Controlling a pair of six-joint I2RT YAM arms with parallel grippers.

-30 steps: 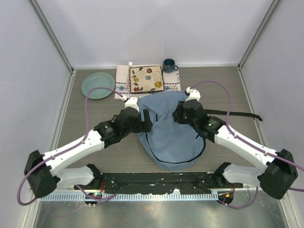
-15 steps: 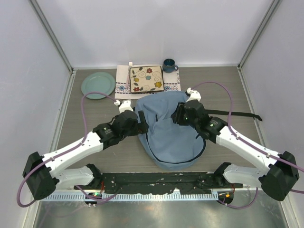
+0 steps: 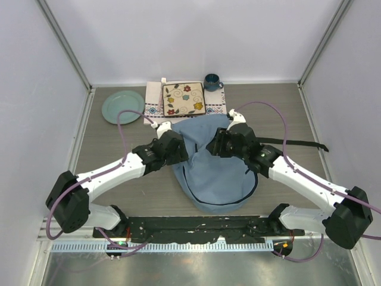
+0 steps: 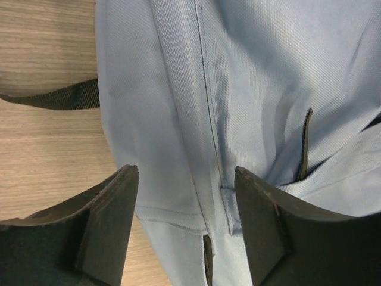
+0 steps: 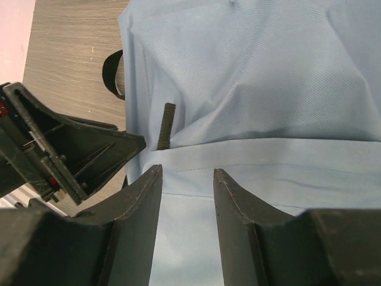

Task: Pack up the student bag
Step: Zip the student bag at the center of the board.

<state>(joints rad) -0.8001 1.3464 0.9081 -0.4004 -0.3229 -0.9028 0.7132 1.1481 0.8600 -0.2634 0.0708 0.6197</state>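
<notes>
The large soft light-blue fabric backpack [image 3: 217,173] lay flat in the middle of the grey wood-grain table [image 3: 119,190], with both tools over its far end.

Its long axis ran from the near edge toward the embroidered white cloth mat [image 3: 153,106]. The left gripper [image 4: 186,179] hung over the far-left seam and the right gripper [image 5: 187,176] over the middle of the far half, beside a short dark ribbed tab [image 5: 166,125]. Both had their jaws apart, clamping nothing. The left arm looked clearly nearer.

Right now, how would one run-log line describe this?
student bag: lying on table | left gripper: open over bag | right gripper: open over bag
</notes>
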